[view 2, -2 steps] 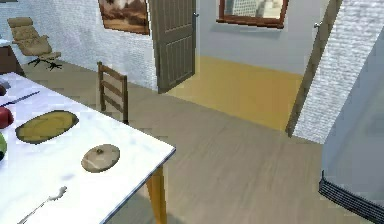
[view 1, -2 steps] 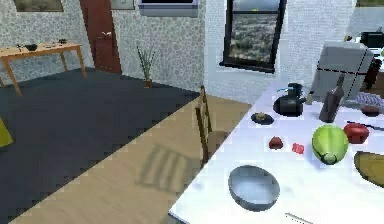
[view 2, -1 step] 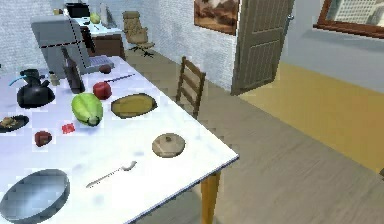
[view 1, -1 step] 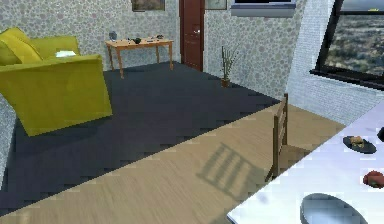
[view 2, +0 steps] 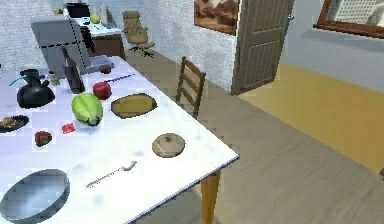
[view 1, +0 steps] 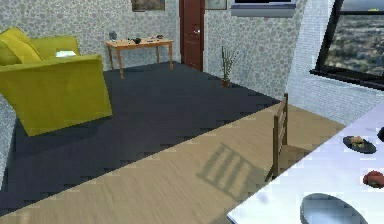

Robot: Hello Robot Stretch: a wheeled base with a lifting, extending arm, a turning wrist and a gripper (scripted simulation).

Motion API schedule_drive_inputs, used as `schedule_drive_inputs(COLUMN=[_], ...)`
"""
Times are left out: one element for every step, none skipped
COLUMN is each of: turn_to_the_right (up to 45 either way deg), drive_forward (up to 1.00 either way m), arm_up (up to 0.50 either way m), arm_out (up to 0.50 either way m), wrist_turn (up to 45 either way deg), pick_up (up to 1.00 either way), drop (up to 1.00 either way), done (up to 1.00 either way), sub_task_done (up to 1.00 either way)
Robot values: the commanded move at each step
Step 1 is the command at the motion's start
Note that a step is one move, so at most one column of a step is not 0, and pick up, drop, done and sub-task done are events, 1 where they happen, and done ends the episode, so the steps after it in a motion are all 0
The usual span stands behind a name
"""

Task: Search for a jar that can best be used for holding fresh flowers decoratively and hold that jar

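A dark round-bodied vessel with a narrow top [view 2: 33, 92] stands on the white table [view 2: 190, 165] near the arm side view's left edge. I cannot tell whether it is a vase or a kettle. A dark bottle [view 2: 70, 73] stands just right of it. In the forward view, thin stems rise from a small pot [view 1: 228, 66] on the floor by the far wall. A low wooden side table [view 1: 140, 48] at the back carries a few small dark things too small to name.
The white table also holds a red apple [view 2: 101, 90], a green fruit [view 2: 86, 110], a brown plate [view 2: 132, 104], a round loaf [view 2: 168, 146], a bowl [view 2: 35, 195] and a fork [view 2: 110, 175]. Beside the table stands a wooden chair [view 2: 190, 85]. A yellow armchair [view 1: 50, 85] sits on dark carpet [view 1: 160, 110].
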Motion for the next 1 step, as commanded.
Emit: schedule_drive_inputs(turn_to_the_right=[0.0], drive_forward=[0.0], arm_up=[0.38], arm_out=[0.0], wrist_turn=[0.0], pick_up=[0.0], drop=[0.0], done=[0.0], sub_task_done=[0.0])
